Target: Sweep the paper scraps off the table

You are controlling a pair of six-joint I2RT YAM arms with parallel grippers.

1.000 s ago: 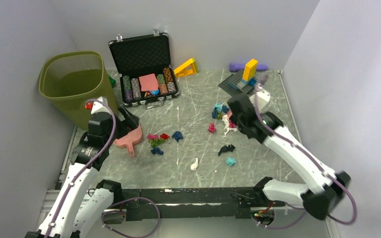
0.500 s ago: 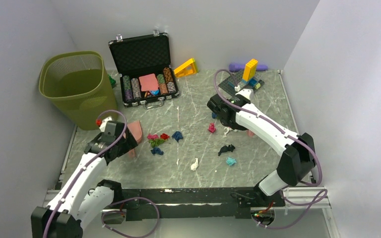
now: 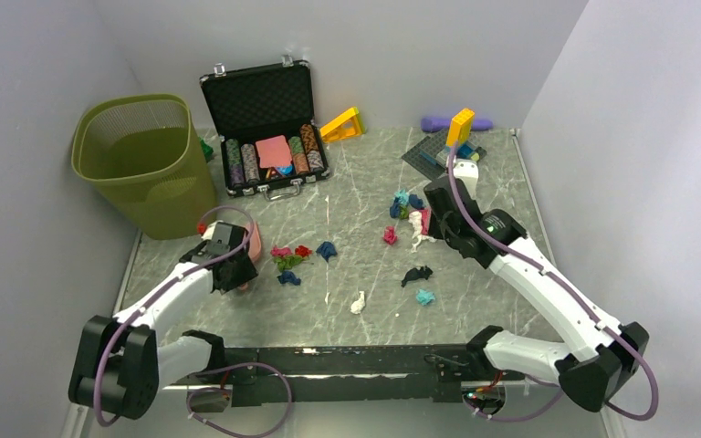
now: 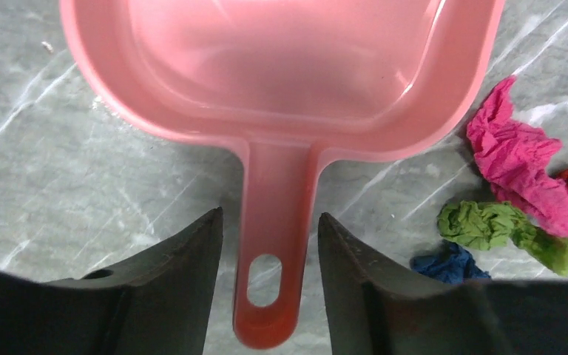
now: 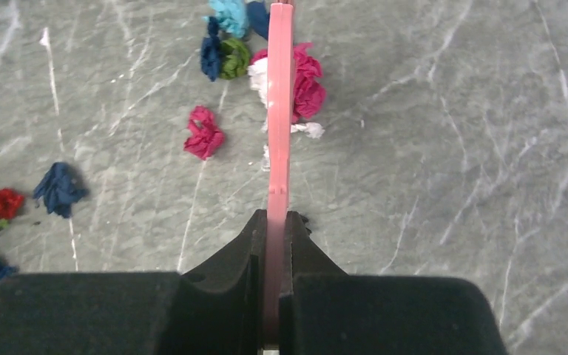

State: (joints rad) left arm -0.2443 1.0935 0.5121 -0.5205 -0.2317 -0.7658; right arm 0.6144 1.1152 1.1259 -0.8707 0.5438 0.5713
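Paper scraps lie on the marble table [image 3: 511, 182]: a mixed pile [image 3: 406, 203], a pink wad [image 3: 389, 235], a black one [image 3: 415, 274], and red, pink, green and blue wads [image 3: 287, 262] near a pink dustpan [image 3: 251, 245]. My left gripper [image 4: 270, 214] is open; its fingers straddle the dustpan handle [image 4: 277, 244] with a gap on each side. Pink [image 4: 518, 159] and green [image 4: 488, 222] wads lie to the pan's right. My right gripper [image 5: 276, 216] is shut on a thin pink sweeper [image 5: 279, 103], seen edge-on, whose tip reaches the pile [image 5: 307, 85].
An olive waste bin [image 3: 141, 160] stands at the back left. Next to it is an open black case [image 3: 269, 128] of poker chips. Yellow blocks [image 3: 342, 123] and a dark baseplate [image 3: 434, 155] with blocks sit at the back. Walls close in three sides.
My left gripper came down and nearer over the dustpan handle, and its jaws narrowed. The right arm swung left and then back right with the pink sweeper.
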